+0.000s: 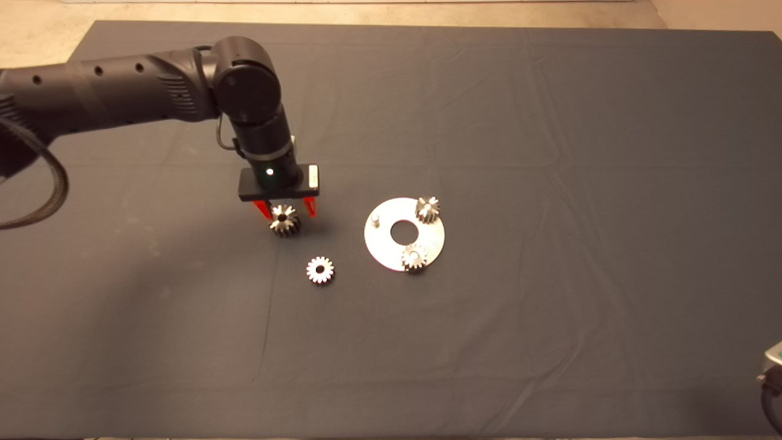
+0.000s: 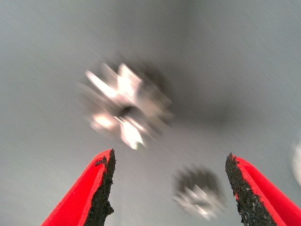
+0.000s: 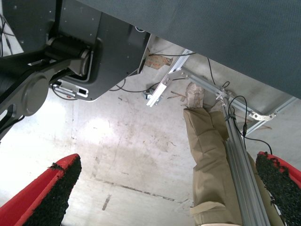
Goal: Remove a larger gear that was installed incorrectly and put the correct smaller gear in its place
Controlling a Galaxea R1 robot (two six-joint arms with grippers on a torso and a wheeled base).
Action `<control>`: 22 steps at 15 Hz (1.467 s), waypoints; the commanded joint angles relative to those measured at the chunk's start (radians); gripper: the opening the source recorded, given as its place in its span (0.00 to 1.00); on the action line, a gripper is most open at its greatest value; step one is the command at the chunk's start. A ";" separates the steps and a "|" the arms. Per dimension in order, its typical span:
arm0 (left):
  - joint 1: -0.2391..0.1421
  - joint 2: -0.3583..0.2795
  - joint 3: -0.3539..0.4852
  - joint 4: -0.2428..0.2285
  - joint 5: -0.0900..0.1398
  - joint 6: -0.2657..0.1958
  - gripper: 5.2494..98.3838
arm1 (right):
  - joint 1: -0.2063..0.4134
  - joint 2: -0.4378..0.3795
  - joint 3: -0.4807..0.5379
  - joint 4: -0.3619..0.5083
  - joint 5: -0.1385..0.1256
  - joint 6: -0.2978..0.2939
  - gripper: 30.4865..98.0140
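The larger gear (image 1: 285, 220), grey with coarse deep teeth, rests on the mat left of the round metal plate (image 1: 391, 250). My left gripper (image 1: 286, 209) hangs just over it, open, one red finger to each side. In the left wrist view the larger gear (image 2: 127, 106) shows blurred beyond the open fingertips (image 2: 106, 162), not gripped. The smaller gear (image 1: 320, 269), bright and fine-toothed, lies flat on the mat a little nearer the front; it also shows as the smaller gear (image 2: 197, 193) in the wrist view. My right gripper (image 1: 773, 360) is parked at the lower right edge.
The plate carries two gears, one at the back (image 1: 427, 209) and one at the front (image 1: 414, 257), plus a bare peg (image 1: 375, 218) on its left side. The right wrist view shows the floor, the robot base (image 3: 70, 61) and a person's leg (image 3: 211, 160).
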 commanded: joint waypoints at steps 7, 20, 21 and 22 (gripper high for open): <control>-0.019 0.016 0.273 0.018 0.139 -0.301 0.67 | 0.002 0.009 0.005 -0.030 -0.125 -0.002 1.00; 0.023 -0.092 0.353 0.159 0.139 -0.306 0.73 | 0.002 0.015 0.005 -0.030 -0.124 -0.002 1.00; 0.036 -0.104 0.359 0.164 0.139 -0.306 0.73 | 0.002 0.015 0.005 -0.030 -0.124 -0.002 1.00; 0.051 -0.111 0.371 0.167 0.139 -0.307 0.73 | 0.002 0.015 0.005 -0.030 -0.124 -0.002 1.00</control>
